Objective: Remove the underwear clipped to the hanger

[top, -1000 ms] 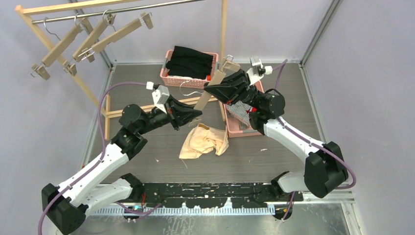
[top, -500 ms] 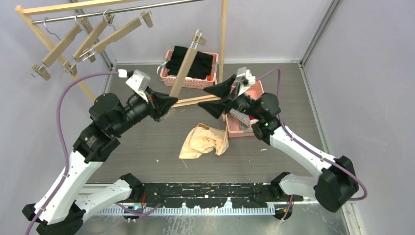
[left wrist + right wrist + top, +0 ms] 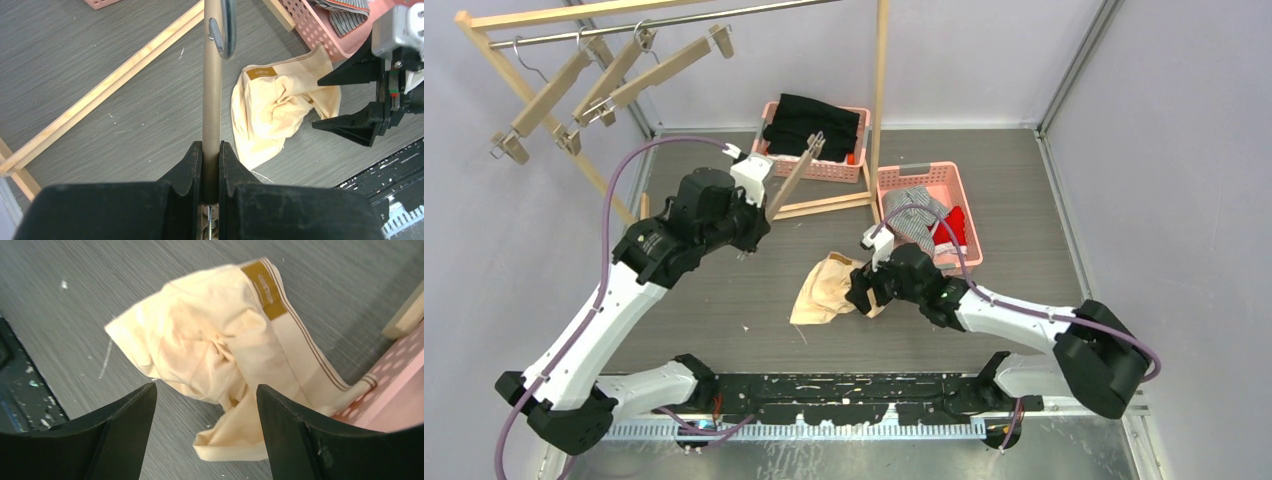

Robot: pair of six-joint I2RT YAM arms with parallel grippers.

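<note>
From above, you had the left gripper (image 3: 762, 208) raised over the grey wood-grain table (image 3: 1024, 220). Its wrist camera showed the grip: both black fingers (image 3: 192, 160) were clamped tight on the smooth, pale wooden bar of the hanger (image 3: 212, 90), with the metal hook (image 3: 226, 27) curling near the far end.

Your right gripper (image 3: 205, 390) hovered low over the beige underwear (image 3: 215, 340), its fingers spread wide and holding nothing. That close view gave what the overhead could not: soft, crumpled cream cloth, a brown label (image 3: 262, 290) on a thin-striped waistband, and one corner touching the wall of the perforated pink basket (image 3: 395, 400).

The overhead view alone showed the grey-striped piece (image 3: 911, 215) and the red piece (image 3: 951, 228) lying side by side inside that basket.
</note>
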